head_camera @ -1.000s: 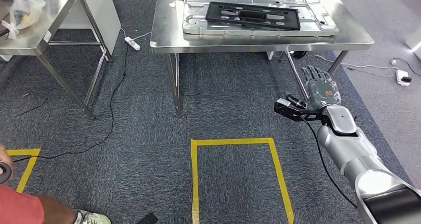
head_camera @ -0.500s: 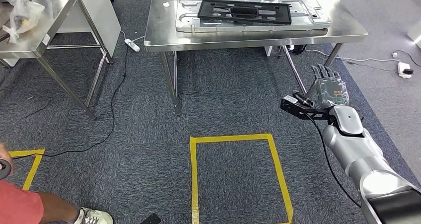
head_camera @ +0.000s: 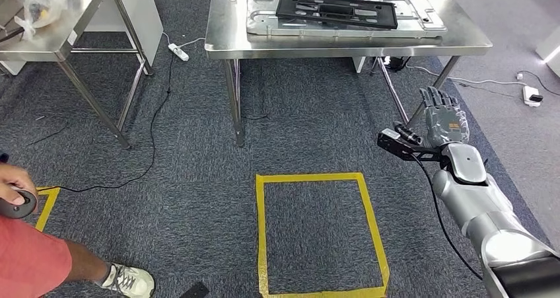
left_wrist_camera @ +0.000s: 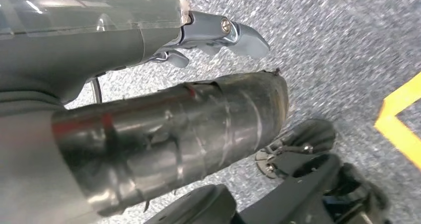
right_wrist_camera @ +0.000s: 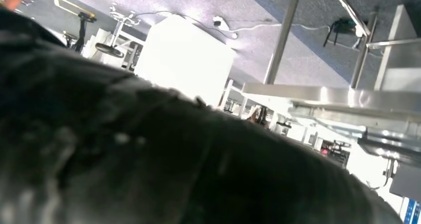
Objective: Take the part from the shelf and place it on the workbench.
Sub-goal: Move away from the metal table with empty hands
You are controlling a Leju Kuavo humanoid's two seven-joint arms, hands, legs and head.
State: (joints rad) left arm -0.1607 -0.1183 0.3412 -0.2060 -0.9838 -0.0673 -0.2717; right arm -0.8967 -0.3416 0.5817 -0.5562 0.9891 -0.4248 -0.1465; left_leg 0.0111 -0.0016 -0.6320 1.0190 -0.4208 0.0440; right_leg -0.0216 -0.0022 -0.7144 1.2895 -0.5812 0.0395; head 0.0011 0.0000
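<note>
Stainless-steel workbench (head_camera: 343, 43): bears a black part (head_camera: 337, 10) flat on a grey plate (head_camera: 422, 22), apparently already delivered. Right hand (head_camera: 444, 116): fingers spread, holding nothing, held up in front of the table, higher than its top. Left hand (left_wrist_camera: 218, 33): open, over the carpet.

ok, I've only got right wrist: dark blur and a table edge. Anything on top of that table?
Observer: Yes. In the head view a black part lies flat on a silver plate on the workbench.
Operator: Right hand holding anything?
Observer: No. The right hand is empty, fingers extended, out in front of the workbench and higher than its top.
Operator: Anyone close?
Observer: A person on the robot's left, their hand on a dark device.
</note>
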